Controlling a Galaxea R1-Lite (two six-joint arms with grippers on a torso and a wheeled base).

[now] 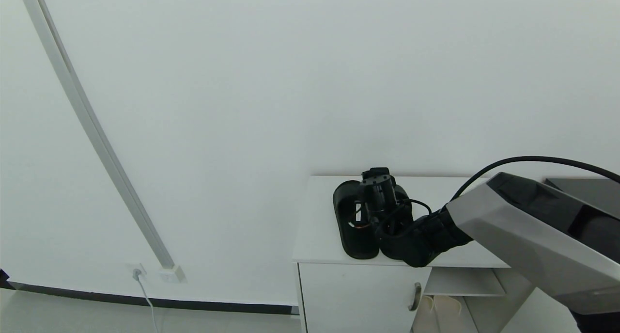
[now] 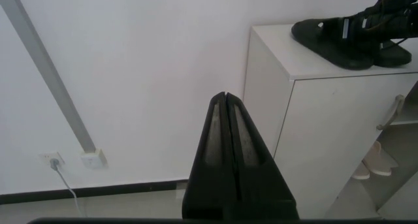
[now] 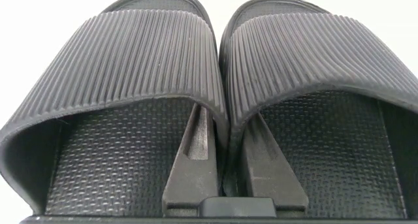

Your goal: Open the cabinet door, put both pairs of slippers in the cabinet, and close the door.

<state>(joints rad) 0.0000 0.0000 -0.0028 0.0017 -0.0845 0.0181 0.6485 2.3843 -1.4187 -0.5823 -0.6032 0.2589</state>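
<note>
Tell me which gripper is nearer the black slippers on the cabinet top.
Right. The right gripper has a finger under each strap of the black slippers; the left gripper is well apart, lower, beside the cabinet.

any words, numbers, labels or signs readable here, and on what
None can be read. The black slippers, white cabinet and wall socket bear no print that shows.
A pale patch on the right pincer, in the head view, is too small to read.
</note>
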